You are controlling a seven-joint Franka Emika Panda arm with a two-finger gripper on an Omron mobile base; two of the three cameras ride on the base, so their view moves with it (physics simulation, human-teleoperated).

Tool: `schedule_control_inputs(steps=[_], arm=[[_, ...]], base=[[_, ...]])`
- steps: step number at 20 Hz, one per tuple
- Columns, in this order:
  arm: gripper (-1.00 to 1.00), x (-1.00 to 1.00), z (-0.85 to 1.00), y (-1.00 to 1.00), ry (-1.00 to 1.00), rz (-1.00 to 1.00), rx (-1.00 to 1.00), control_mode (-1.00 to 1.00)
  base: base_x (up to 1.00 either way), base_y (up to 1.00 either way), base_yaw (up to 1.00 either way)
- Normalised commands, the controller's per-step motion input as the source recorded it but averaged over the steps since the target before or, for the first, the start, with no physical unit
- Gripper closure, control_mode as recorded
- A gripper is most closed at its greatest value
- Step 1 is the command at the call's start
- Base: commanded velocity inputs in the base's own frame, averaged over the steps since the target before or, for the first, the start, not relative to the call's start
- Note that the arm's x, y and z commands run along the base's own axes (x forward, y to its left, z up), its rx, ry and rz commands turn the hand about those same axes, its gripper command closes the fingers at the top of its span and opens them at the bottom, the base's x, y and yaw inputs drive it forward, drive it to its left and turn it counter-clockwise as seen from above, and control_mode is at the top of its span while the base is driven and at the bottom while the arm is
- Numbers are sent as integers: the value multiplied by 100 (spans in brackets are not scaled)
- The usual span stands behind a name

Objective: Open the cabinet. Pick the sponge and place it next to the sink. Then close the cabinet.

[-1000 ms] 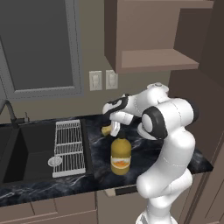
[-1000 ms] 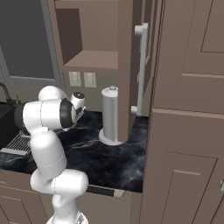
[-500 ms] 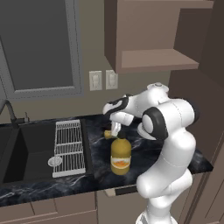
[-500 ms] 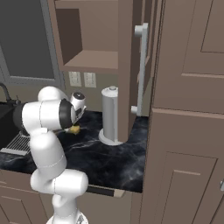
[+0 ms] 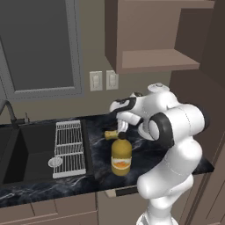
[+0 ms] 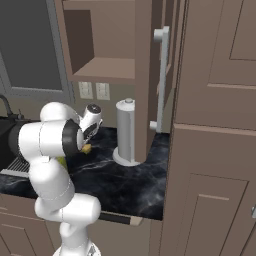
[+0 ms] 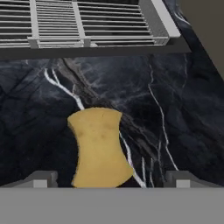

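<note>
At the far left of the left base view lay the black sink (image 5: 26, 149), with its dark curved faucet (image 5: 9, 112) at the back edge. A white wire rack (image 5: 69, 147) covered the sink's right side, and its corner also ran across the top of the hand view (image 7: 100, 22). Right of the rack, on the dark marble counter (image 5: 101, 176), the yellow sponge (image 5: 110, 134) lay flat, near the sink and just behind a yellow-orange bottle (image 5: 121, 156) with a dark cap. In the hand view the sponge (image 7: 99, 146) rested on the stone between the two fingertips (image 7: 41, 179), touching neither. The gripper (image 5: 121, 127) hung just above the sponge with its jaws spread wide and nothing between them. Further right, the wall cabinet (image 5: 154, 39) stood open, its shelf bare. In the right base view the cabinet's door (image 6: 146, 75) swung out toward the camera with its long silver handle (image 6: 160, 80) upright, and a paper towel roll (image 6: 125, 131) stood on the counter beside it.
</note>
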Motion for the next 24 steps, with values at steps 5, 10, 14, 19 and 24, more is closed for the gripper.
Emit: schedule_control_inputs(steps=[5,10,14,19,24], arm=[[-100,-22,42,-7,0,0,0,-100],[-100,-55,31,-9,0,0,0,-100],[-100,-64,23,-31,3,-1,0,-100],[-100,-73,26,-33,1,-12,0,-100],[-100,-53,43,-11,8,-20,0,-100]], base=[[0,0,0],[0,0,0],[0,0,0],[0,0,0],[0,0,0]])
